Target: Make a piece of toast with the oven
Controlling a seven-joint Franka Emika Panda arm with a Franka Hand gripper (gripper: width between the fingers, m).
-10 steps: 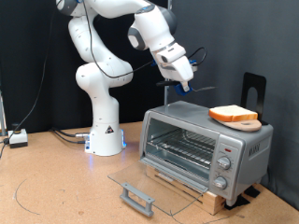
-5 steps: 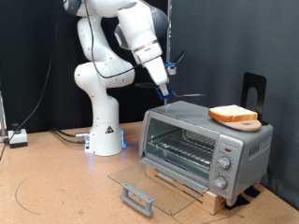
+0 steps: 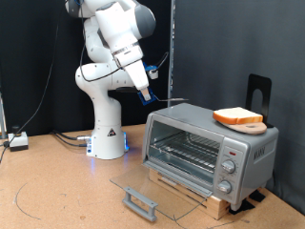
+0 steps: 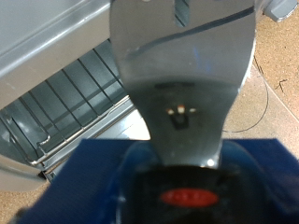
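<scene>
Silver-grey and single, the oven (image 3: 210,151) sat on the table (image 3: 57,191) with its glass door (image 3: 152,189) dropped open and its wire rack (image 3: 186,151) bare. One toast (image 3: 237,117) lay on one round board (image 3: 250,126) on the oven's roof. One gripper (image 3: 145,89) hung above the oven's left end in the exterior view, jaws clamped on a metal spatula (image 4: 182,70).
</scene>
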